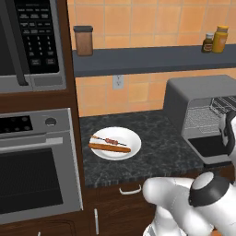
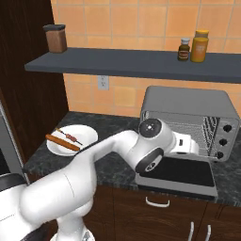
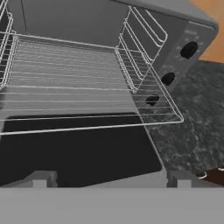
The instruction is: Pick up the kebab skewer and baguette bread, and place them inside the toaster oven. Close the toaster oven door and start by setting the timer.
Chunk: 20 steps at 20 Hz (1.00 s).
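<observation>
The kebab skewer (image 1: 109, 140) and the baguette bread (image 1: 109, 148) lie side by side on a white plate (image 1: 131, 138) on the dark counter, left of the toaster oven (image 1: 196, 94). From the right base view, the skewer (image 2: 69, 136) and baguette (image 2: 62, 142) rest just beside my arm. The toaster oven door (image 2: 181, 172) lies dropped open and flat. My gripper (image 3: 111, 180) is open and empty, hovering over the open door (image 3: 74, 144) and facing the wire rack (image 3: 87, 87). The hand (image 2: 194, 146) sits right at the oven's mouth.
Three dark knobs (image 3: 188, 50) run down the oven's right panel. A microwave (image 1: 32, 41) and a built-in steel oven (image 1: 37, 175) stand at the left. The shelf above holds a brown canister (image 1: 83, 40) and two bottles (image 2: 195, 46). Bare counter (image 1: 156, 138) lies between plate and oven.
</observation>
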Motion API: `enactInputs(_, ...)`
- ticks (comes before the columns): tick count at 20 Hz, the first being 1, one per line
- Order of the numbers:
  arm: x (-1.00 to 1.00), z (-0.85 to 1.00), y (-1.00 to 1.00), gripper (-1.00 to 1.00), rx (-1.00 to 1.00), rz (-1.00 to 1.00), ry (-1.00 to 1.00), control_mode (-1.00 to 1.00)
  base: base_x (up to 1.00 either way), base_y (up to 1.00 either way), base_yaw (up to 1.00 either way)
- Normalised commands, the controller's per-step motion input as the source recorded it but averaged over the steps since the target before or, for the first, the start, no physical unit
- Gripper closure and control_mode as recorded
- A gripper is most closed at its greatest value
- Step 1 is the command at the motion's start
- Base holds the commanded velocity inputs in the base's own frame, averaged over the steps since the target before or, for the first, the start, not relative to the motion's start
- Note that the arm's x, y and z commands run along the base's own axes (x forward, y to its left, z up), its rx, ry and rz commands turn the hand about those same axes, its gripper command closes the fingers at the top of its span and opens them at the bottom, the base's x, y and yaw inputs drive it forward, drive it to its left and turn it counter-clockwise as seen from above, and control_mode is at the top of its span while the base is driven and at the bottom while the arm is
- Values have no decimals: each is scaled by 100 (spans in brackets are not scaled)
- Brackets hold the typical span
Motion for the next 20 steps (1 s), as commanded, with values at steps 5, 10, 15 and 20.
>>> enactInputs(5,-14,0,100,-100,3,3,1,-100,0,0,0)
enactInputs(10,0,0,100,-100,0,9,10,-100,0,0,0)
enactInputs(15,0,-1,100,-100,0,22,13,-100,0,0,0)
enactInputs(20,0,-20,89,-100,0,32,9,-100,0,0,0)
